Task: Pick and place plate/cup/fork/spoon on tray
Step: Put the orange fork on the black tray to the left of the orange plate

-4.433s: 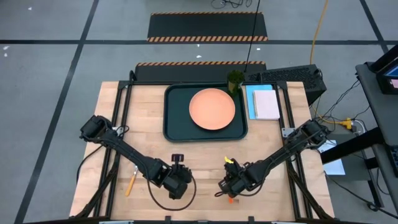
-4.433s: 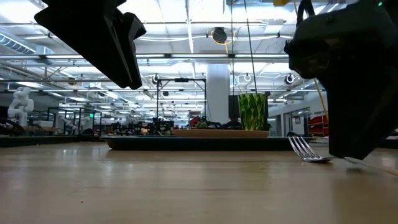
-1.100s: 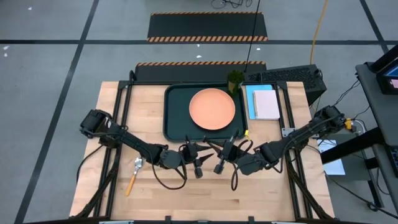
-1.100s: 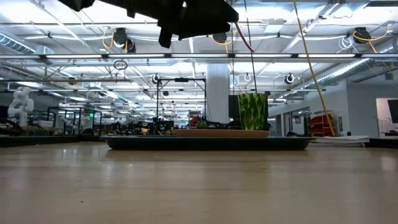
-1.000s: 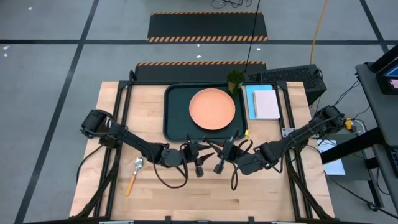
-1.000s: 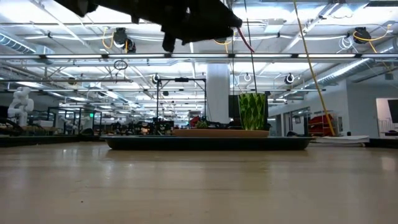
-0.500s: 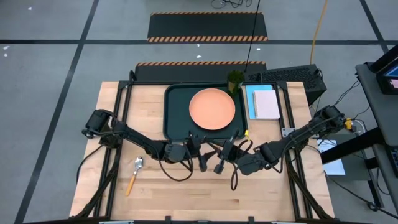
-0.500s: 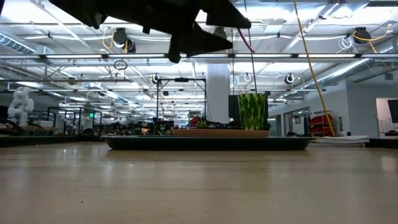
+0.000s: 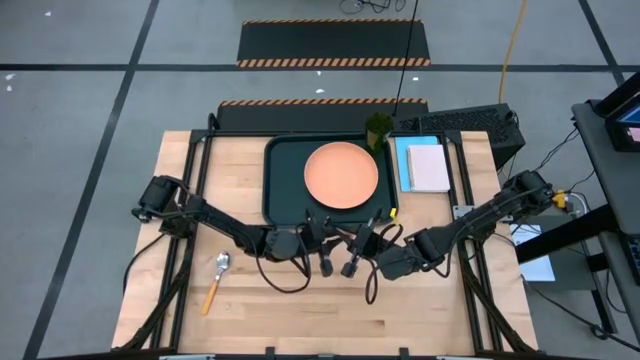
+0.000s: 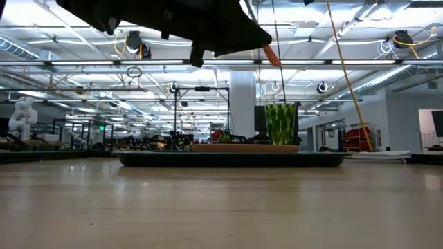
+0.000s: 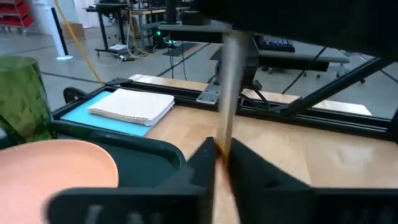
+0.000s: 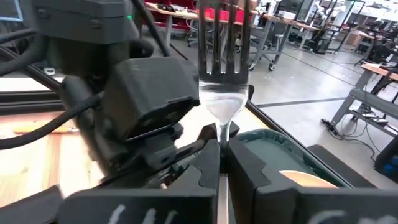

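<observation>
The fork hangs in the air over the table's middle, just in front of the tray's near edge, with both grippers shut on it. My left gripper comes from the left and my right gripper from the right. The fork's orange handle end sticks out past the dark grippers. The salmon plate lies on the dark tray. The green cup stands at the tray's far right corner. The spoon lies on the wood at the near left. My left gripper pinches the fork's shaft between its two fingers, close beside my right gripper. The fingers come about level from the table's left and lie across the shaft. The fork is clear of the table. My right gripper pinches the fork's narrow neck, just below the silver head, between its two fingers. The fingers come about level from the table's right and lie across the fork. The prongs stand out beyond the fingers, and the fork is lifted clear.
A white notepad on a blue sheet lies right of the tray. A keyboard sits at the far right. Bare wood lies in front of the grippers.
My left gripper has moved toward the table's right, up to my right gripper, and has shut on the fork's shaft. My right gripper has risen with the fork held in the air.
</observation>
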Motion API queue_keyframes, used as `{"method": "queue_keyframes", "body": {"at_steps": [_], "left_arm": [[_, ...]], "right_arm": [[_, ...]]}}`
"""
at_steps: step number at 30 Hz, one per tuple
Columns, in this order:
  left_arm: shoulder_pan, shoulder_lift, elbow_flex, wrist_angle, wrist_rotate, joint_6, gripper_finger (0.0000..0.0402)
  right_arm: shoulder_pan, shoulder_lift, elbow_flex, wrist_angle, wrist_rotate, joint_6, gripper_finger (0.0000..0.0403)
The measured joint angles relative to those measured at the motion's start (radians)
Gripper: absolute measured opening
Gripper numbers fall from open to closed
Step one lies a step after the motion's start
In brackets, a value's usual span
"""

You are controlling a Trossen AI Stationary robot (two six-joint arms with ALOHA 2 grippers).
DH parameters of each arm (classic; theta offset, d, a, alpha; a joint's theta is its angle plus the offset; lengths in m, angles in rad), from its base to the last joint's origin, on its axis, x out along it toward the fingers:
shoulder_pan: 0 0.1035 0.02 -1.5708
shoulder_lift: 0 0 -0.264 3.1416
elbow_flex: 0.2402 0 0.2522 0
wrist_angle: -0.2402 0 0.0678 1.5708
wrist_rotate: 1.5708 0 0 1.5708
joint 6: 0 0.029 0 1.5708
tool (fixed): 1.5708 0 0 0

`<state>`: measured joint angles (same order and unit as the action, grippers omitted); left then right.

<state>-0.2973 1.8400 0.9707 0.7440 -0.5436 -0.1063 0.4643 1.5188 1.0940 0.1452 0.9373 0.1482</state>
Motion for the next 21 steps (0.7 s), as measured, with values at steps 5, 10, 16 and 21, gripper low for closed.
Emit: {"method": "queue_keyframes", "body": {"at_steps": [5, 10, 16, 21], "left_arm": [[0.001, -0.002, 0.0, -0.02, 0.02, 0.023, 0.0015], [0.002, -0.046, 0.0, -0.127, 0.05, 0.027, 0.0008], [0.041, -0.162, 0.0, -0.385, 0.229, -0.031, 0.0007], [0.063, -0.2, 0.0, -0.545, 0.365, -0.063, 0.0008]], "right_arm": [[0.014, 0.0, 0.0, -0.026, -0.007, 0.002, 0.0002], [0.041, -0.008, 0.0, -0.037, -0.003, 0.008, 0.0022], [0.054, -0.044, 0.0, -0.128, -0.107, 0.066, 0.0083], [0.032, -0.043, 0.0, -0.182, -0.181, 0.098, 0.0123]]}}
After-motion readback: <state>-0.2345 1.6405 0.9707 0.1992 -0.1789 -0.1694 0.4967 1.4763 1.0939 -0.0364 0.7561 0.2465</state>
